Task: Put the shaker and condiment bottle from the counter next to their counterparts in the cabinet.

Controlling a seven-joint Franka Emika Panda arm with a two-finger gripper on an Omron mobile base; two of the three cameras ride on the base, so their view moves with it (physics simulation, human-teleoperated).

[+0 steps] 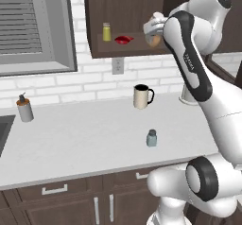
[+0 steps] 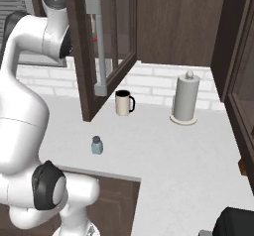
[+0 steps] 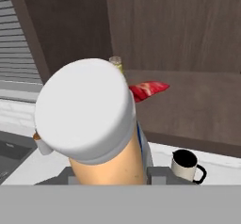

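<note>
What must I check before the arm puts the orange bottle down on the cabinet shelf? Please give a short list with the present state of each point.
1. Condiment bottle gripped by the gripper: ok.
2. Cabinet door open: ok.
3. Free shelf space right of the red item: ok.
4. Yellow-green shaker upright, out of the path: ok.
5. Bottle bottom already above the shelf: cannot tell.
6. Blue-grey shaker waiting on the counter: ok.

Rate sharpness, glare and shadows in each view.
Left base view: flat even light, soft edges, faint shadow under the mug. Right base view: cabinet door glass shows faint reflections. Hand view: the condiment bottle looms oversized and close, the red item is clear.
</note>
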